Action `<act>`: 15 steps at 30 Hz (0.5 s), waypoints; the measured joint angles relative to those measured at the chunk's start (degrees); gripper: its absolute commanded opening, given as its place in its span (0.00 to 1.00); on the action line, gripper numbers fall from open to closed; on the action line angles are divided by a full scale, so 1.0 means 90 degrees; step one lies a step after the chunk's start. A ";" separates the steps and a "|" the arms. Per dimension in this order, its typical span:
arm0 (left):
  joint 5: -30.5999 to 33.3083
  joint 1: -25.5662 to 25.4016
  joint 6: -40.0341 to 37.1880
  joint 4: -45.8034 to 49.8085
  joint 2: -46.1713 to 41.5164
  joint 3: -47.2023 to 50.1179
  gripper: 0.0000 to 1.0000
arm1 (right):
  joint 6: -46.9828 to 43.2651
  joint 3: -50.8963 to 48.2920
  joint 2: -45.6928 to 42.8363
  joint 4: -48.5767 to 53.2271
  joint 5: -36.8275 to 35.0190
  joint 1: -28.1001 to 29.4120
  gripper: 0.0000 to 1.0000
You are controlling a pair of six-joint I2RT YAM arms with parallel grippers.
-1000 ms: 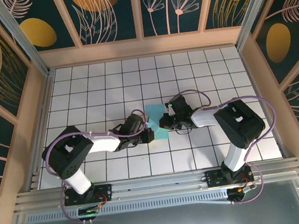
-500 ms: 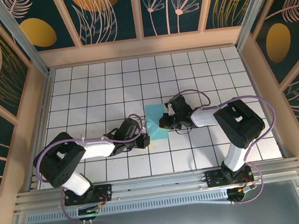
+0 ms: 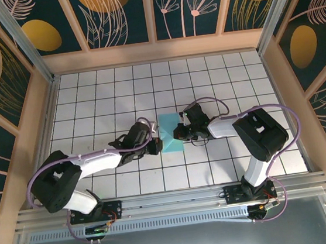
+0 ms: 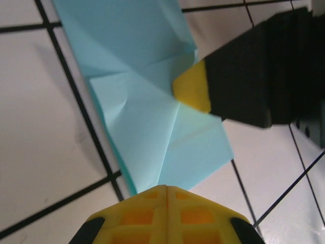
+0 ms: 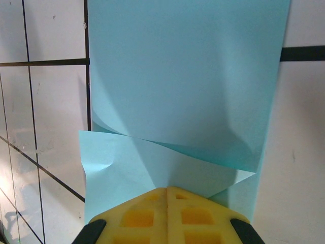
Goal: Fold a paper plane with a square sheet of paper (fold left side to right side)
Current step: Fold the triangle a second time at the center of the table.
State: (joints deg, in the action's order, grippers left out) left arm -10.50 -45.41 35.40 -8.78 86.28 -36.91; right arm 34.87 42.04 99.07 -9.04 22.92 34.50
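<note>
White tiles (image 3: 89,95) with dark grid lines lie across the centre. Along top and sides stand teal panels (image 3: 115,15) with golden ovals — metal rails (image 3: 172,200) cross the bottom.

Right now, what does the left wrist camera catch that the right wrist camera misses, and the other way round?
Left wrist camera: the right claw, its yellow tip set on the paper beside the diagonal creases. Right wrist camera: a broad smooth upper layer bowing loosely over the lower one. Both: the same turquoise paper on the white tiled table, and the camera's own shut claw at the bottom, the left claw in one, the right claw in the other.
</note>
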 measured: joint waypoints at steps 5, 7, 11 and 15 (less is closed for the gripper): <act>-0.0170 0.0046 0.0000 -0.0107 0.0719 -0.0466 0.00 | 0.0000 0.0005 0.0000 0.0002 0.0010 0.0000 0.00; -0.0257 0.0058 0.0000 -0.0151 0.0962 -0.0571 0.00 | 0.0000 0.0005 0.0000 0.0002 0.0010 0.0000 0.00; -0.0500 0.0083 -0.0032 -0.0209 0.1430 -0.0835 0.00 | 0.0000 0.0015 0.0015 0.0002 0.0015 0.0000 0.00; -0.0724 0.0083 -0.0102 -0.0243 0.1710 -0.1005 0.00 | 0.0000 0.0024 0.0024 0.0002 0.0017 0.0000 0.00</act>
State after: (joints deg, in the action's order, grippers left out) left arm -17.02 -44.66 34.48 -10.96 101.67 -45.95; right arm 34.87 42.26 99.29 -9.02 23.07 34.50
